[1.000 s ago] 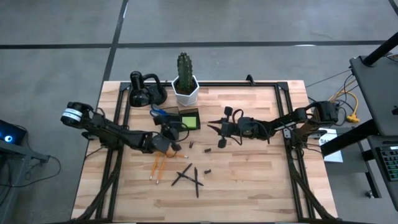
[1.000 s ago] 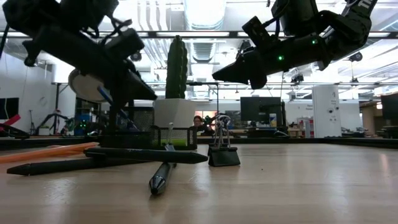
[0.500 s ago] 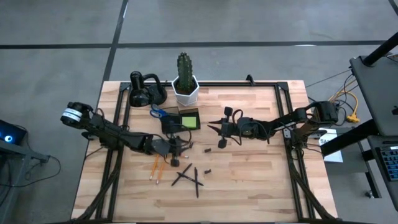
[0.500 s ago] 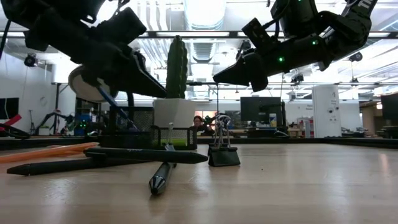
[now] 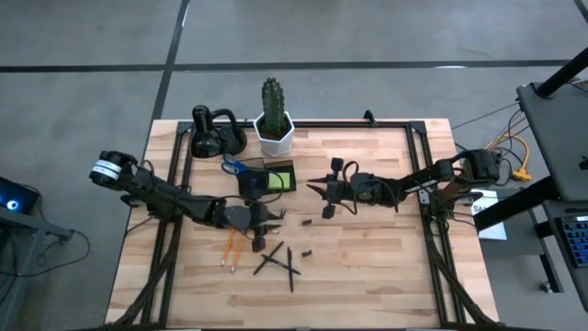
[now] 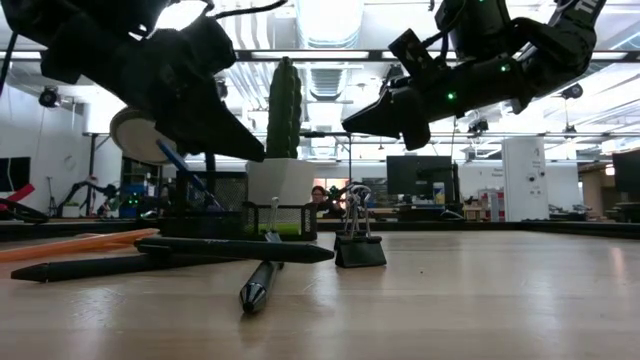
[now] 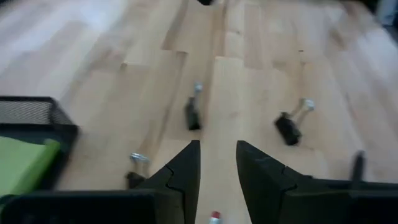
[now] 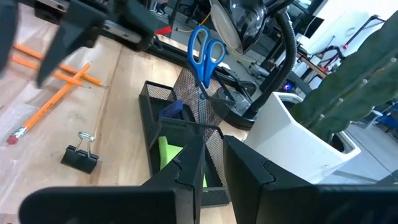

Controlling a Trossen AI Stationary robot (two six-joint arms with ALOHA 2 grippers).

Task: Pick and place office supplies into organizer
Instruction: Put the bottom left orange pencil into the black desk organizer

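The left gripper (image 5: 267,223) hovers low over the desk (image 5: 367,267), just near of the organizer (image 5: 268,178); its fingers (image 7: 186,168) are parted by a narrow gap and grasp nothing, likely lined up on the small binder clips (image 7: 193,116) ahead. Compared with a second earlier, it has moved toward the front of the desk, toward the crossed black pens (image 5: 278,262), past the orange pencils (image 5: 229,248). The organizer already holds the green sticky-note pad (image 8: 166,151) and blue-handled scissors (image 8: 203,53). The right gripper (image 5: 328,190) waits raised to the organizer's right, unchanged, its fingers (image 8: 186,163) narrowly apart and empty.
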